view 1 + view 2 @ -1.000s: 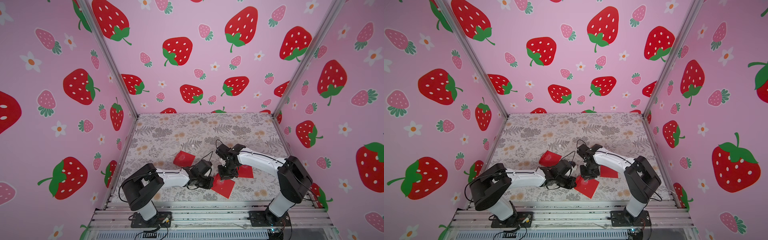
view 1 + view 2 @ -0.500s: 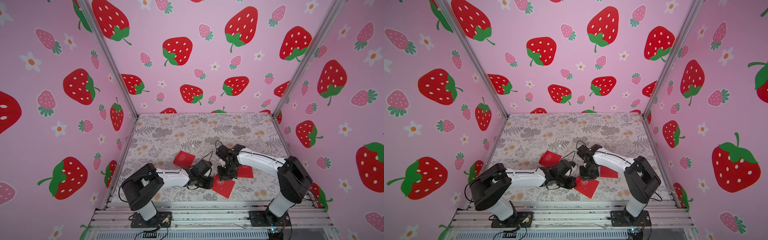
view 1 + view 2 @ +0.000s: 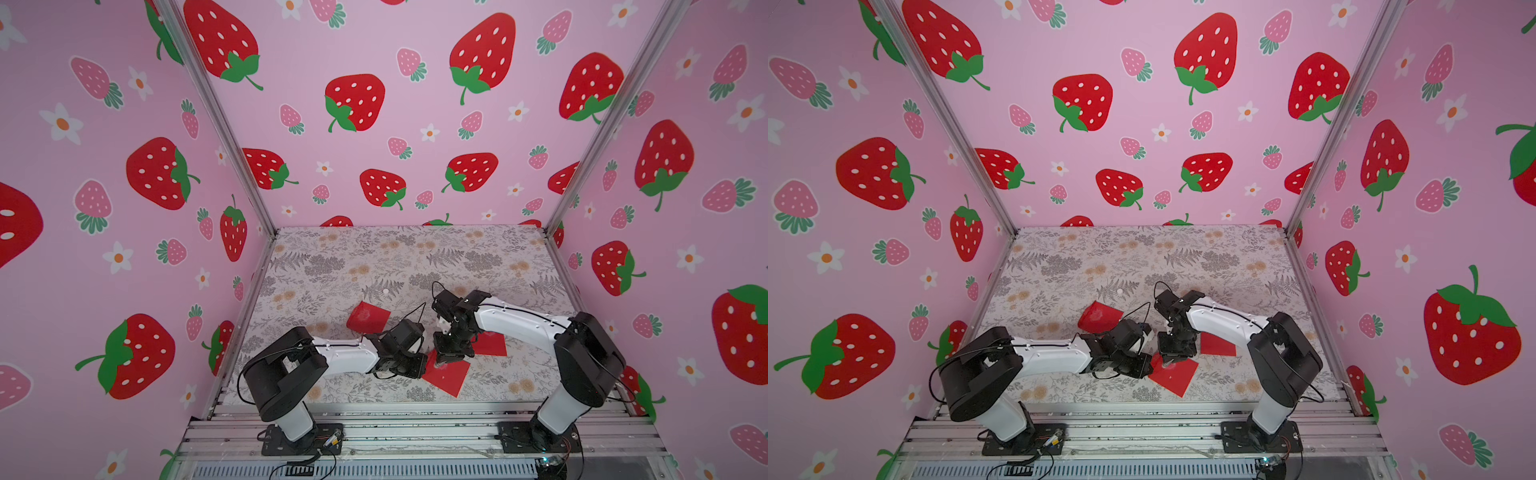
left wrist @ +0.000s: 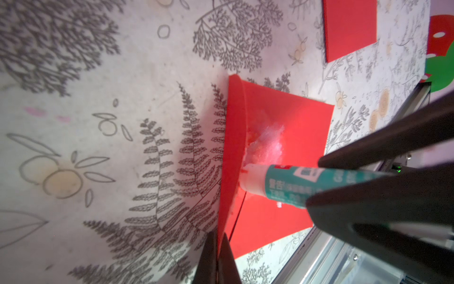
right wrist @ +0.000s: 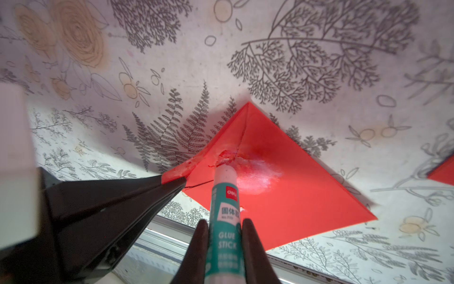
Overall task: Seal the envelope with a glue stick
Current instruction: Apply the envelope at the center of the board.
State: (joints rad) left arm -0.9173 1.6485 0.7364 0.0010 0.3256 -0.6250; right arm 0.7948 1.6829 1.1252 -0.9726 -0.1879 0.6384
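Observation:
A red envelope point(image 3: 446, 374) point(image 3: 1173, 376) lies near the table's front edge. My left gripper point(image 4: 217, 236) point(image 3: 419, 368) is shut on its flap point(image 4: 233, 137) and holds the flap raised on edge. The glue stick point(image 5: 224, 196) point(image 4: 282, 184), white with a teal label, is clamped in my right gripper point(image 5: 224, 226) point(image 3: 442, 361). Its white tip presses on the envelope point(image 5: 294, 191) at the flap's fold. A shiny whitish glue smear point(image 5: 253, 177) lies beside the tip.
A crumpled red envelope point(image 3: 368, 316) lies behind the left arm. A flat one point(image 3: 492, 345) point(image 4: 348, 27) lies under the right arm. The metal front rail point(image 3: 415, 411) runs just in front of the glued envelope. A small white speck point(image 3: 385, 291) sits farther back.

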